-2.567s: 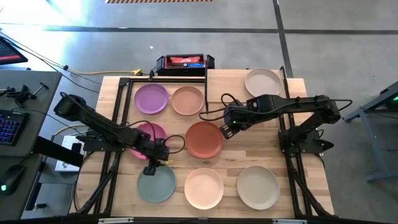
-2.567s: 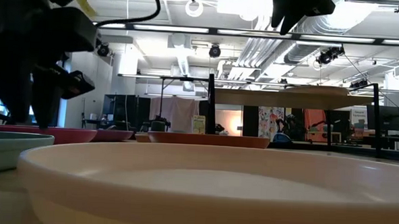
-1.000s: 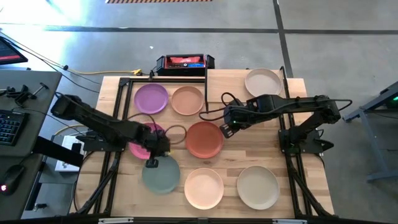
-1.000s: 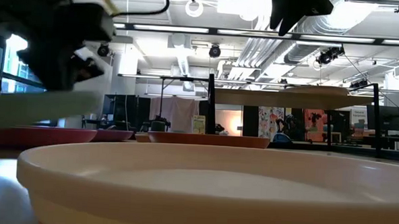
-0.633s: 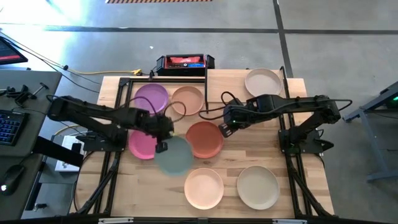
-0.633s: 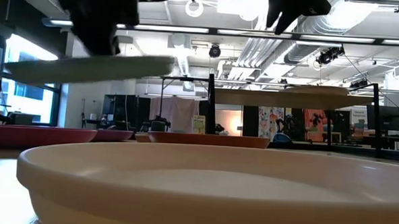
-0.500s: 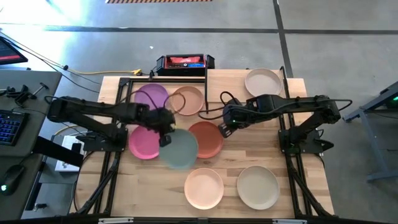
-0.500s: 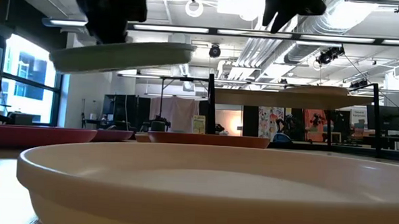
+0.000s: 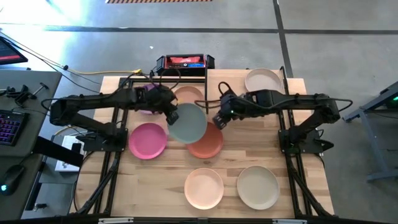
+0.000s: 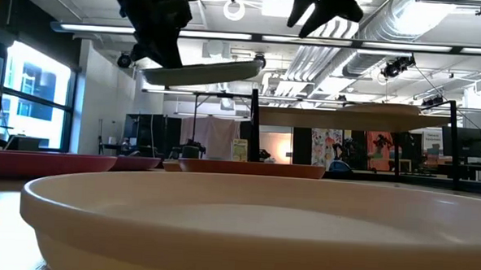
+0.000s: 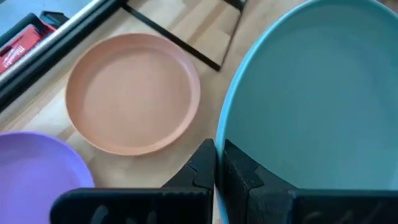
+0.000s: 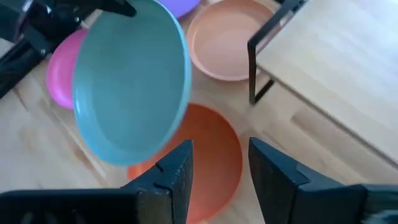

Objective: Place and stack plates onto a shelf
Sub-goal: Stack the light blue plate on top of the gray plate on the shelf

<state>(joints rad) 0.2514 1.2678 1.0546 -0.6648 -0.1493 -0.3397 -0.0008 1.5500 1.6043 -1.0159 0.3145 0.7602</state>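
My left gripper [image 9: 171, 115] is shut on a teal plate [image 9: 188, 123], held in the air over the table's middle; the plate also shows in the left wrist view [image 11: 323, 99] and the low view [image 10: 203, 71]. My right gripper [image 9: 217, 119] is open and empty just right of the teal plate, above a terracotta plate [image 9: 210, 143] that lies flat on the table. The shelf [image 9: 236, 79] stands at the far right with a beige plate [image 9: 262, 81] on its top. The teal plate hides part of the terracotta plate. My left gripper pinches the teal plate's rim [image 11: 221, 163] between its two fingers, one finger above the rim and one below, at the plate's left edge. The plate is lifted clear of the table, reaching out toward the right and slightly tilted.
A pink plate [image 9: 147, 140] lies left of centre. A purple plate [image 9: 142, 101] and a tan plate [image 9: 189, 94] lie at the far side, partly under my left arm. A peach plate [image 9: 204, 188] and a beige plate [image 9: 257, 186] lie near the front edge.
My left gripper has carried the teal plate up and toward the table's far right, from over the near left to over the middle, beside the terracotta plate. My right gripper has shifted a little toward the left and far edge.
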